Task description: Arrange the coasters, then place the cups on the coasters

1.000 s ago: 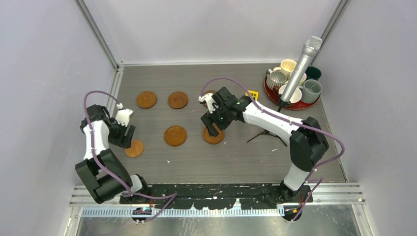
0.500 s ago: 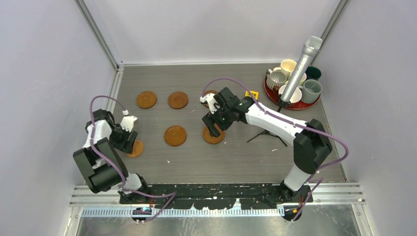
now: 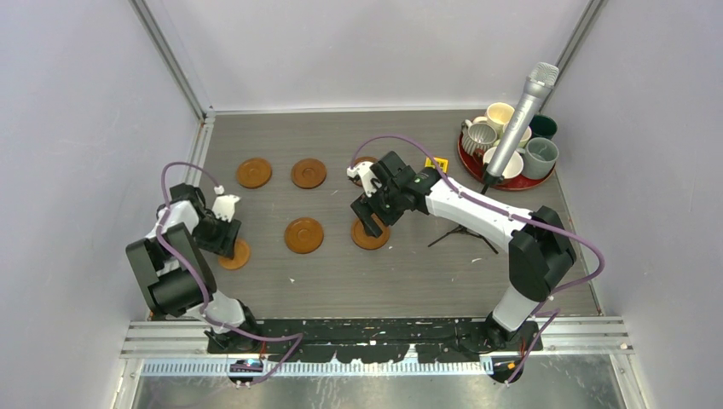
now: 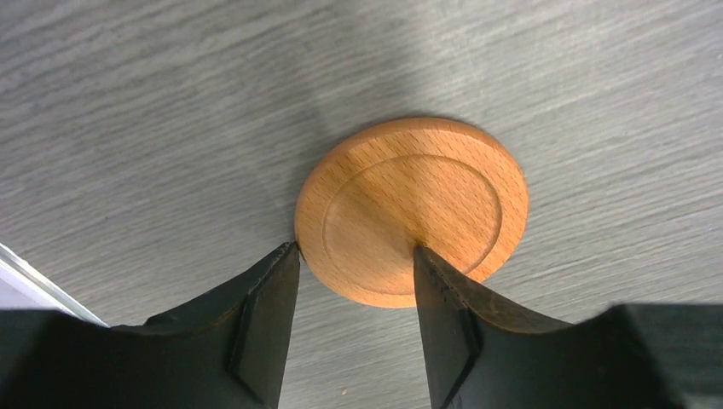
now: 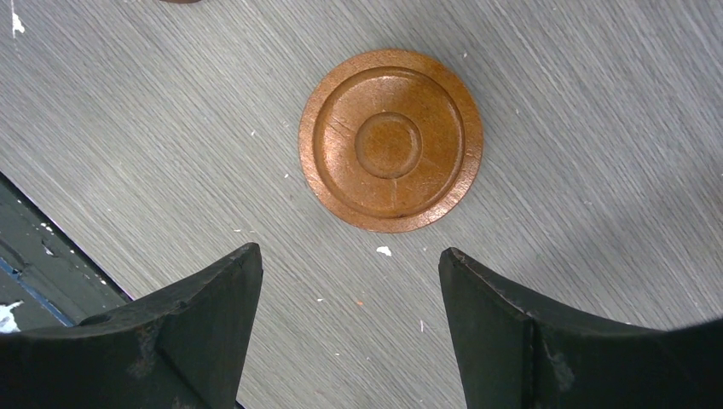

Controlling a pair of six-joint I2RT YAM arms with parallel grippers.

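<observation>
At the 9 o'clock side of the grey wood-grain table (image 3: 384, 281), the left gripper (image 4: 354, 256) is set low on the pale round wooden coaster (image 4: 409, 204), one finger against its outer edge and one over its recess, presumably because a flat disc can be taken only by its rim; the jaws are closing but not yet clamped. The right gripper (image 5: 349, 251) is held wide open and empty, with the dark brown ringed wooden coaster (image 5: 390, 141) lying clear at its 12 o'clock.
</observation>
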